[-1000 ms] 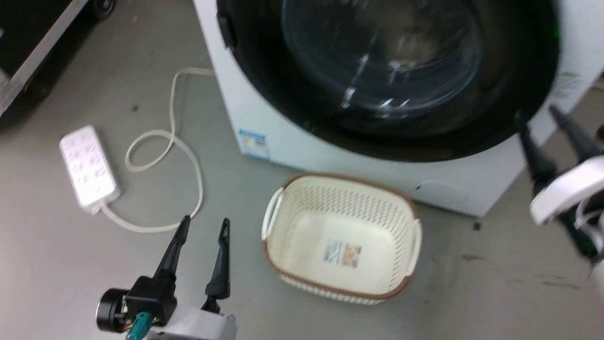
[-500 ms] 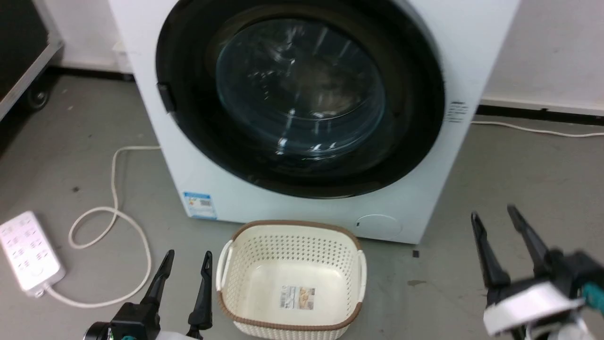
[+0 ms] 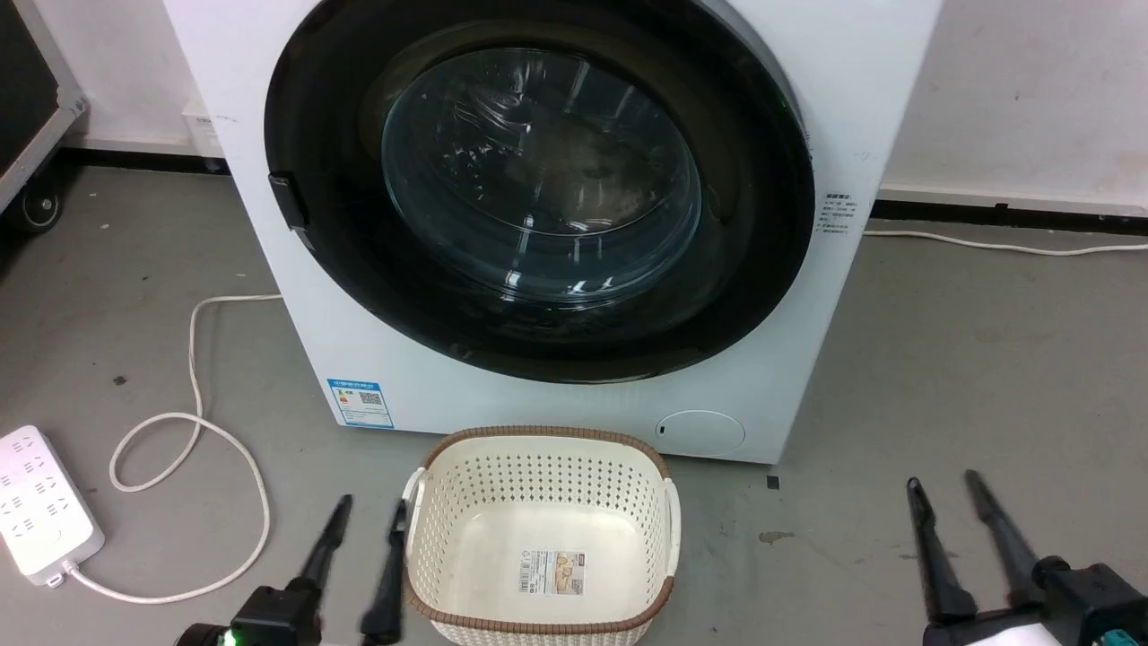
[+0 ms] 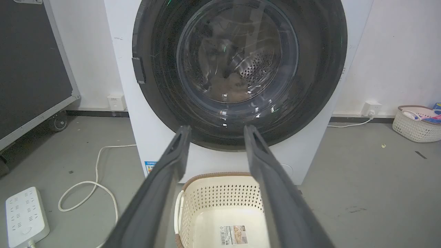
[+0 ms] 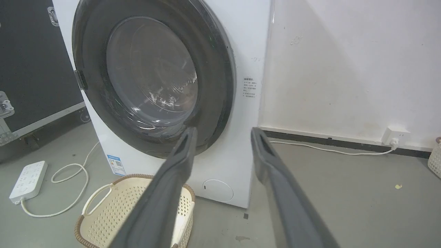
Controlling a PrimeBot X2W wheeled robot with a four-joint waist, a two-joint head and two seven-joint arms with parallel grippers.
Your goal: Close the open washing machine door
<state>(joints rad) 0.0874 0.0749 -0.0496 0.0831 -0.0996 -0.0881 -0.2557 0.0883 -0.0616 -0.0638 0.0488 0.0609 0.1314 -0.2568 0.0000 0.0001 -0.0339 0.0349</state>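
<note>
Head view: the large round black-rimmed glass-centred door (image 3: 538, 188) lies flat against the front of the white front-loading washing machine (image 3: 574, 413), shut as far as I can see. My left hand (image 3: 371, 504) hangs low, just beside the cream perforated plastic basket (image 3: 538, 432) on the grey floor (image 3: 969, 359), fingers apart and empty. My right hand (image 3: 942, 481) is low and well to the right of the basket, also spread, holding nothing.

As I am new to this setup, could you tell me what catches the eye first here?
The washing machine door, a black ring round bulging glass, lies flush on the white washing machine. A cream basket stands on the floor before it, between the open left claw and open right claw.
</note>
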